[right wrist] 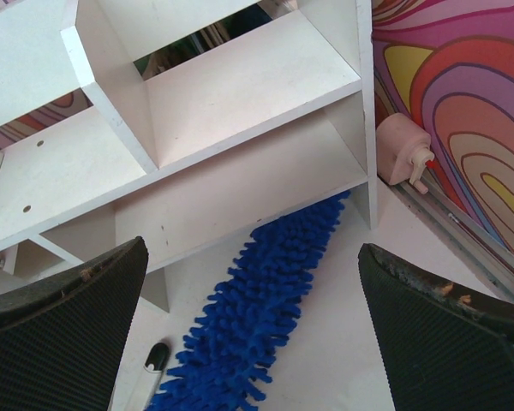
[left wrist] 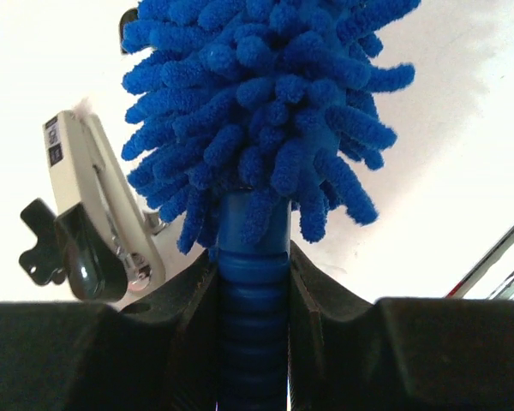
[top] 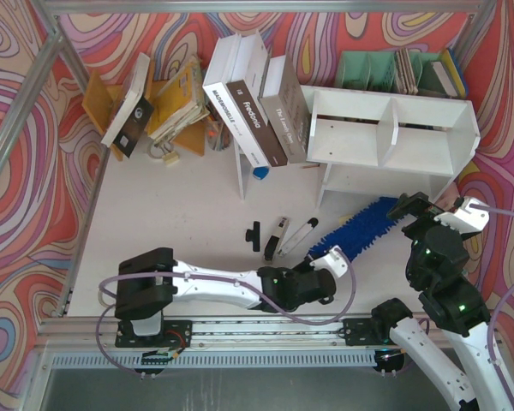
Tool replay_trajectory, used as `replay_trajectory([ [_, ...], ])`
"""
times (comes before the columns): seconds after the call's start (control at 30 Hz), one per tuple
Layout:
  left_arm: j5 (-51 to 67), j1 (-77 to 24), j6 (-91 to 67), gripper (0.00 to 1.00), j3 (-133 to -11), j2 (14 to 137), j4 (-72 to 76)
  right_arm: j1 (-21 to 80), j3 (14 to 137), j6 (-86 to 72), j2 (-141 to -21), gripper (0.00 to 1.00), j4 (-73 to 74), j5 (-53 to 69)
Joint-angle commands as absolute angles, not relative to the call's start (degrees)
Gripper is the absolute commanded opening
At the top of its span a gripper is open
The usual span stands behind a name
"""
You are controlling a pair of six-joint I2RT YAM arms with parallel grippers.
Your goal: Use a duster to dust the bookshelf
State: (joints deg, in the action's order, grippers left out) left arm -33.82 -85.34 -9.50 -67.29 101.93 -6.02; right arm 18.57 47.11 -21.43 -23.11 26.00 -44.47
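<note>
The white bookshelf (top: 394,128) stands at the back right, its two cubbies and lower shelf facing me (right wrist: 240,94). The blue fluffy duster (top: 360,227) is held slanted over the table, its tip reaching under the lower shelf by the right leg (right wrist: 257,300). My left gripper (top: 330,261) is shut on the duster's ribbed blue handle (left wrist: 254,308), with the fluffy head (left wrist: 257,111) just beyond the jaws. My right gripper (top: 428,210) hovers above the duster's far end in front of the shelf. It is open wide (right wrist: 253,334) with nothing between its fingers (right wrist: 60,334).
Small black-and-silver tools (top: 278,235) lie left of the duster, one close to its head (left wrist: 94,223). Books lean on a thin white board (top: 240,163). More books (top: 154,103) sit at back left, a green rack (top: 385,68) behind the shelf, a pink object (right wrist: 403,154) by the wall.
</note>
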Motion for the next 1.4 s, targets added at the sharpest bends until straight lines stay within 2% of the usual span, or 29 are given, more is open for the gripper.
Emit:
replay_trajectory([
  [0.0, -39.3, -84.7, -12.3, 0.0, -62.4, 94.7, -2.9, 18.5, 46.5, -20.8, -22.8, 0.99, 24.5, -44.4],
  [0.37, -44.0, -83.8, -17.0, 0.0, -53.4, 85.2, -7.7, 18.5, 46.6, -20.9, -22.7, 0.99, 24.7, -44.6],
  [1.0, -33.6, -83.7, -8.6, 0.0, -71.4, 102.0, -1.8, 18.5, 46.5, -20.7, -22.2, 0.99, 24.6, -44.8],
  [1.37, -37.6, -84.0, -14.0, 0.0, -62.9, 94.7, -4.6, 18.5, 46.5, -20.7, -22.6, 0.99, 24.4, -44.8],
])
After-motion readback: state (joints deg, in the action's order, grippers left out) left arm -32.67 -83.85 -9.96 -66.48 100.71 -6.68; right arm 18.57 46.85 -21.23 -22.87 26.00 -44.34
